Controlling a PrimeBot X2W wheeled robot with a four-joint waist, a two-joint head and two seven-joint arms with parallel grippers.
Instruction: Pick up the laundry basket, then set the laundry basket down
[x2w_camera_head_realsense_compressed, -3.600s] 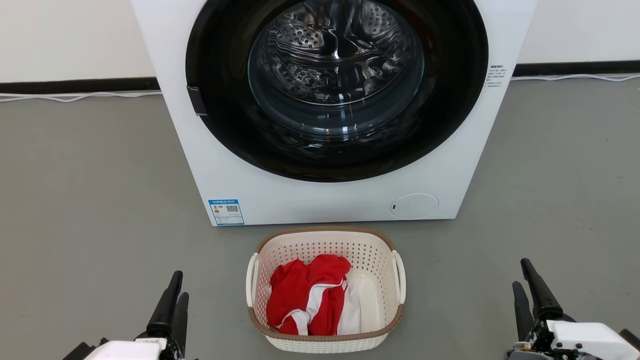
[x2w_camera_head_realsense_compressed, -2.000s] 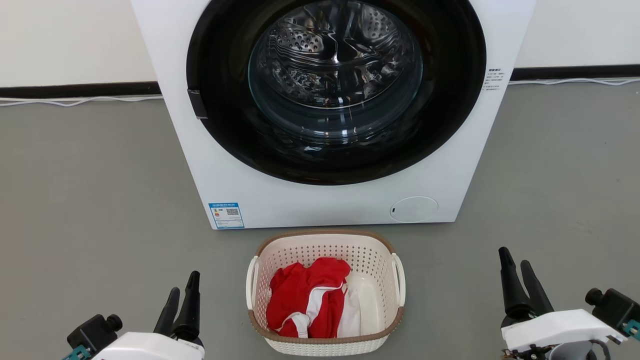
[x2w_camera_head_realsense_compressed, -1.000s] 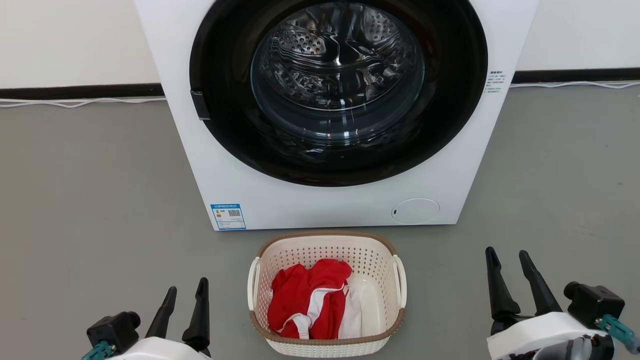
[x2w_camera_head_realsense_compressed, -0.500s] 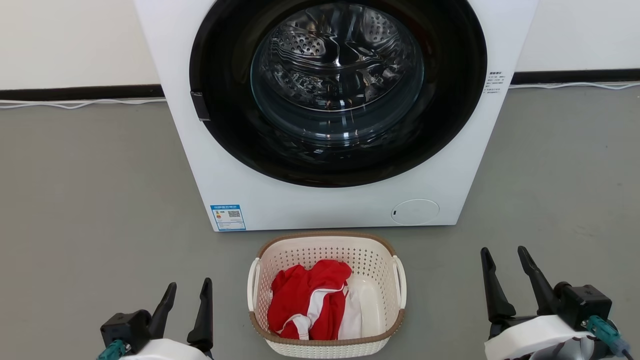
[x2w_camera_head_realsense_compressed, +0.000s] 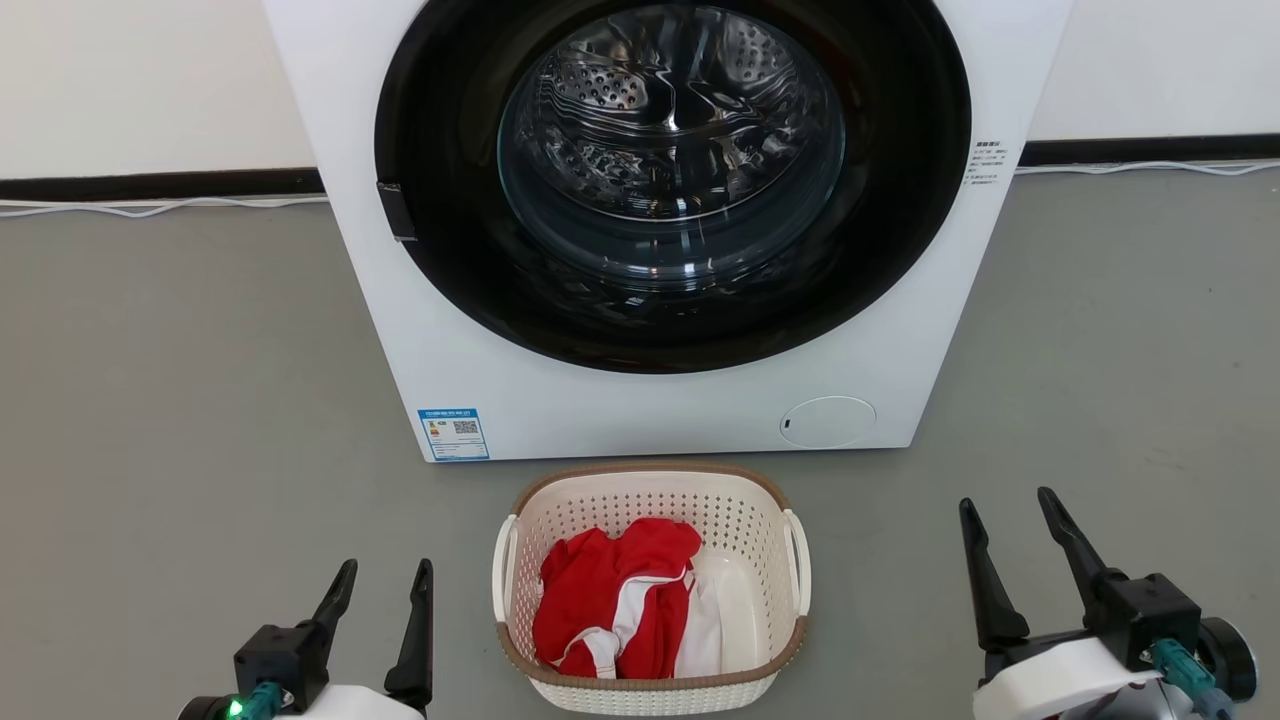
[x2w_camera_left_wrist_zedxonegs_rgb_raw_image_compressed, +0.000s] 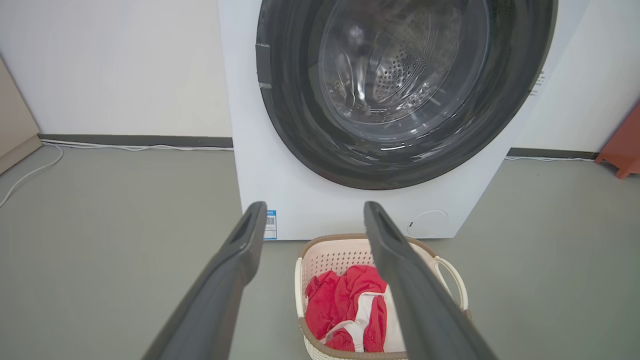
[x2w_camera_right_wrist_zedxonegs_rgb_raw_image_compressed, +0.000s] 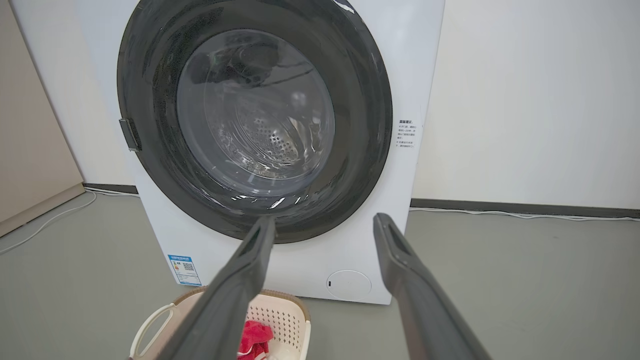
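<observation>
- My left gripper (x2w_camera_head_realsense_compressed: 387, 572) and right gripper (x2w_camera_head_realsense_compressed: 1005, 502) both stand with fingers spread, holding nothing.
- The laundry basket (x2w_camera_head_realsense_compressed: 650, 505) sits on the floor (x2w_camera_head_realsense_compressed: 200, 400) between them, one of its side handles (x2w_camera_head_realsense_compressed: 497, 572) facing each gripper; my left is nearer.
- Just beyond it stands the washing machine (x2w_camera_head_realsense_compressed: 650, 410).

Open floor (x2w_camera_head_realsense_compressed: 200, 450) flanks the laundry basket (x2w_camera_head_realsense_compressed: 650, 503) on both sides; the washing machine (x2w_camera_head_realsense_compressed: 620, 412) stands just behind it.
</observation>
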